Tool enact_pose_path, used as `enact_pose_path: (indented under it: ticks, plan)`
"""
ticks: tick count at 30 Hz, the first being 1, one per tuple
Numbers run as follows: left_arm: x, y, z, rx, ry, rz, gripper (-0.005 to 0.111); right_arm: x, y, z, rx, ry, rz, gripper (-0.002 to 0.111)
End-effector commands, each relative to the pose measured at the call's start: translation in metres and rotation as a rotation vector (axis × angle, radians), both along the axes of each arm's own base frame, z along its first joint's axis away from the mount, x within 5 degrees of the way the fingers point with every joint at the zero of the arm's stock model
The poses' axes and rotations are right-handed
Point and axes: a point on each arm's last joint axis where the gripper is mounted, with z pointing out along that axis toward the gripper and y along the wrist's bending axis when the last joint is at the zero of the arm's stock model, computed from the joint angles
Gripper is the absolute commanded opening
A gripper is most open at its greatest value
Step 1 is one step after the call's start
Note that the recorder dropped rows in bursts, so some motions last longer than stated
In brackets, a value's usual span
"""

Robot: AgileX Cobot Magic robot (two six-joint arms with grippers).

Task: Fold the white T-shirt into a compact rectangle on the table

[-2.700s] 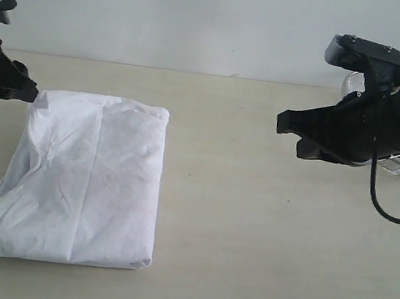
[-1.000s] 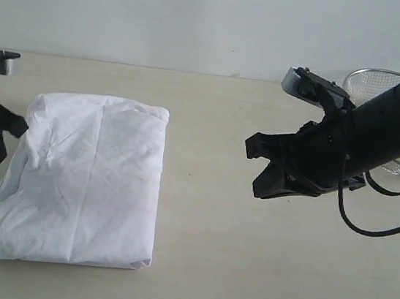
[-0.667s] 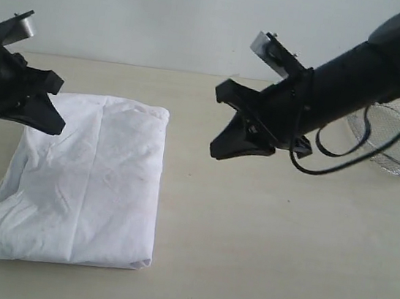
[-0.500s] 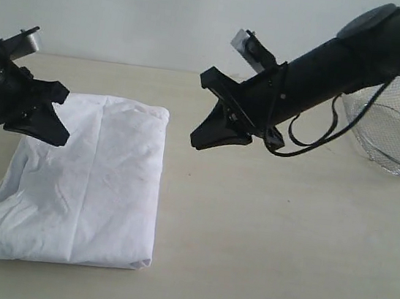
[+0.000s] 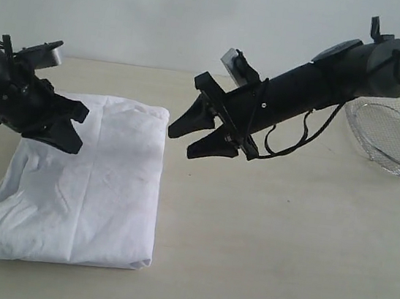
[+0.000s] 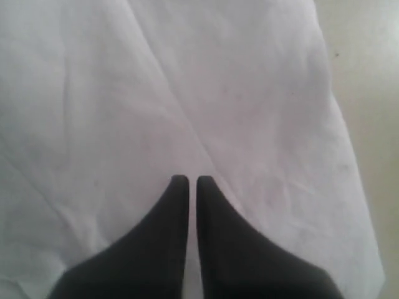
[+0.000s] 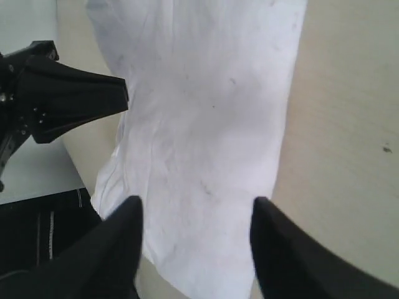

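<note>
- The white T-shirt (image 5: 84, 186) lies folded in a rough rectangle on the left part of the surface (image 5: 283, 249). Its cloth is wrinkled and faintly speckled, with a long crease running front to back down the middle.
- Its right edge is straight and neat. The near left corner splays out flatter and wider than the far end.
- The left hand (image 5: 70, 129) is over the far left part of the shirt. In the left wrist view, the hand (image 6: 187, 180) has its two dark fingers (image 6: 218, 218) drawn together, with only a thin slit between them, pointing down at the shirt (image 6: 237, 93).
- No cloth is caught between those fingers. Whether their tips touch the fabric cannot be told.
- The right hand (image 5: 181, 143) is in the air just beside the shirt's far right corner and reaches across the middle of the surface. Its fingers are spread wide and hold nothing.
- In the right wrist view, the parted hand (image 7: 196, 205) frames the shirt (image 7: 212, 124) below it, and the left hand (image 7: 75, 93) shows at the shirt's other side.
- A round wire-mesh basket (image 5: 393, 138) stands at the far right of the surface, well apart from the shirt.
</note>
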Motion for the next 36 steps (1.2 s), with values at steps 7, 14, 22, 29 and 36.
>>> enact_pose_path:
  ticks: [7, 14, 22, 29, 36]
  plan:
    - [0.002, 0.019, -0.009, 0.249, -0.010, -0.011, 0.005, -0.006, 0.029, -0.034, -0.024, 0.028, 0.048, 0.063]
    - [0.002, 0.024, -0.025, 0.305, 0.042, 0.005, 0.005, -0.003, 0.033, -0.042, -0.026, 0.020, 0.022, 0.063]
    - [0.002, 0.024, -0.037, 0.305, 0.081, 0.000, 0.005, -0.005, 0.036, -0.062, -0.015, 0.081, 0.016, 0.063]
    - [0.003, 0.024, -0.037, 0.306, 0.074, 0.003, 0.005, -0.016, 0.072, -0.071, 0.004, 0.068, 0.034, 0.057]
    - [0.003, 0.024, -0.037, 0.304, 0.075, 0.006, 0.005, -0.013, 0.080, -0.065, 0.066, 0.028, 0.008, 0.000]
